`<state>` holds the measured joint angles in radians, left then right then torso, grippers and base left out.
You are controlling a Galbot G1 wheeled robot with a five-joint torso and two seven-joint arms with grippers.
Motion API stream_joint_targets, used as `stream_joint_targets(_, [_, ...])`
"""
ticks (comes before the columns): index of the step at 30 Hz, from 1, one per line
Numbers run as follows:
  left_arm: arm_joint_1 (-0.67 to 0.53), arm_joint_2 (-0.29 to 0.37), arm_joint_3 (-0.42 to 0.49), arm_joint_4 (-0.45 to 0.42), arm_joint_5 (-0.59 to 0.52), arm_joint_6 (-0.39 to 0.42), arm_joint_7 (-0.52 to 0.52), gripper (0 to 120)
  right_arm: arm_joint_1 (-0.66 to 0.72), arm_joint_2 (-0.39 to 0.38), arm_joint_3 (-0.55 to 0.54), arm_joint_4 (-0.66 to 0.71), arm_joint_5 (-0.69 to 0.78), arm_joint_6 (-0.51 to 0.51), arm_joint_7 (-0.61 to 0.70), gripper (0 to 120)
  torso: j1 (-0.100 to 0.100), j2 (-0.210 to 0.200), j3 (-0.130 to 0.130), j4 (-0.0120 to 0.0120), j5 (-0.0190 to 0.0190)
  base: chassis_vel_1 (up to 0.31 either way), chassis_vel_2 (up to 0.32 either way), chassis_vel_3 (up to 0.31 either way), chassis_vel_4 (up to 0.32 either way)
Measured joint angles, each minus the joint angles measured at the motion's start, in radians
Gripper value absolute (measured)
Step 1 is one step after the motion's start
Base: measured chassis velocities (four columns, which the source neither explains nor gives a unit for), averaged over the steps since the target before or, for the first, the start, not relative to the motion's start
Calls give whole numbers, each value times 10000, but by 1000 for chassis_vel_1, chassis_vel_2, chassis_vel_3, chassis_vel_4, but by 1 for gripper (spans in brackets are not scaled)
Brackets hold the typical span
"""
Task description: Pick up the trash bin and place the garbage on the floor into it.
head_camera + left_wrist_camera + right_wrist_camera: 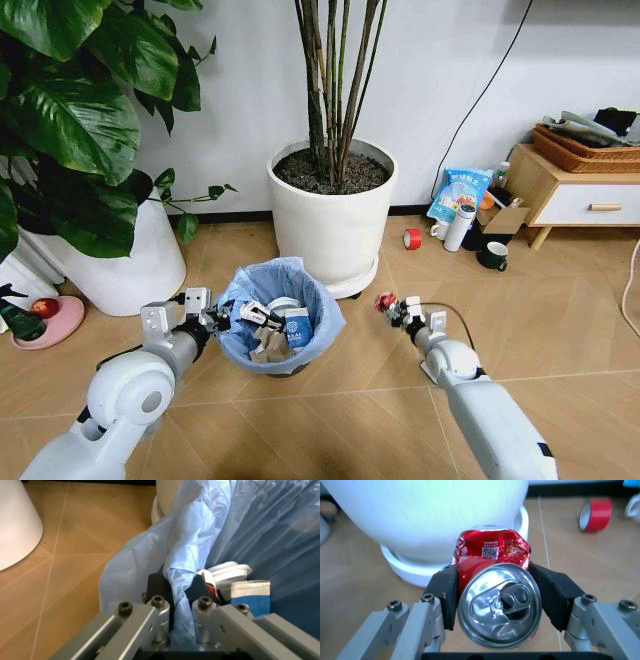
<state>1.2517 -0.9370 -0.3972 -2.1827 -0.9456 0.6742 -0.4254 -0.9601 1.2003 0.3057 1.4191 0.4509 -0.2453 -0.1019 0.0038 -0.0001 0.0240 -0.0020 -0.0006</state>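
The trash bin (281, 318) is held up off the floor in front of me, a small dark bin lined with a crinkly light blue bag (200, 528). My left gripper (220, 320) is shut on its near-left rim, and the left wrist view shows the pads (159, 586) pinching the bag and rim. Inside lie pieces of garbage: a white disc (231, 572), a blue-and-white wrapper (251, 594) and crumpled paper (268, 345). My right gripper (392, 308) hovers just right of the bin, shut on a dented red can (492, 547).
A large white plant pot (335, 225) stands right behind the bin, and another (125, 265) at the left. A red tape roll (412, 238), white thermos (460, 228) and dark green mug (493, 257) sit by a low wooden cabinet (575, 195). Bare floor lies at the right.
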Motion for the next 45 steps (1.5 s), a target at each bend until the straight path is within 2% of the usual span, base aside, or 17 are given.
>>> stream_joint_targets(2, [0,0,0,0,0,0,0,0,0,0,0,0,0,0,0,48,0,0,0,0,0,0,0,0,0])
stream_joint_targets(4, [-65,174,79,86,12,44,0,0,-334,-715,-48,1833,582,-401,182,48,0,1,-1,-1,-4,0,0,0,0])
stream_joint_targets(9, [-266,289,189,198,-104,177,-55,0,-605,-1746,-260,4119,1348,-837,410,48,0,0,-1,-4,-3,0,0,0,0])
stream_joint_targets(10, [-266,289,189,198,-104,177,-55,0,-605,-1746,-260,4119,1348,-837,410,48,0,0,-1,-4,-3,0,0,0,0])
stream_joint_targets(14, [-459,352,397,332,-201,294,-135,0,-467,-2369,-654,5773,2437,-1327,574,48,0,0,-1,-2,0,0,0,0,0])
stream_joint_targets(16, [-497,356,436,354,-217,308,-141,0,-393,-2438,-757,6008,2644,-1412,575,48,0,1,-1,-3,-5,0,0,0,0])
stream_joint_targets(19, [-704,357,625,461,-369,373,-258,0,254,-2677,-1632,6691,3639,-1551,600,48,0,0,-1,-3,-1,0,0,0,0])
stream_joint_targets(20, [-704,357,625,461,-369,373,-258,0,254,-2677,-1632,6691,3639,-1551,600,48,0,0,-1,-3,-1,0,0,0,0])
stream_joint_targets(23, [-853,424,848,528,-479,428,-381,0,1152,-2684,-2836,6788,4073,-1587,595,48,1,0,0,-1,-2,0,0,0,0])
stream_joint_targets(27, [-914,466,896,536,-565,453,-429,0,1638,-2619,-3762,6771,4095,-1642,533,48,0,0,0,-1,-1,0,0,0,0])
stream_joint_targets(31, [-908,490,866,529,-586,456,-441,0,1726,-2614,-4214,6715,3856,-1863,404,48,1,0,0,-1,-3,0,0,0,0])
stream_joint_targets(35, [-869,499,789,491,-591,456,-439,0,1707,-2602,-4490,6579,3508,-1933,357,64,0,0,0,-3,-2,0,0,0,0])
stream_joint_targets(36, [-869,499,789,491,-591,456,-439,0,1707,-2602,-4490,6579,3508,-1933,357,64,0,0,0,-3,-2,0,0,0,0])
stream_joint_targets(39, [-884,476,776,492,-592,456,-424,0,1647,-2569,-4512,6534,3456,-2017,389,81,0,0,0,-2,-2,0,0,0,0])
stream_joint_targets(40, [-884,476,776,492,-592,456,-424,0,1647,-2569,-4512,6534,3456,-2017,389,81,0,0,0,-2,-2,0,0,0,0])
stream_joint_targets(43, [-922,452,784,506,-592,450,-412,0,1505,-2522,-4393,6492,3381,-1997,441,94,0,0,0,-3,-1,0,0,0,0])
stream_joint_targets(45, [-924,444,784,524,-592,449,-412,0,1429,-2478,-4225,6487,3343,-1972,572,97,0,0,0,-3,-2,0,0,0,0])
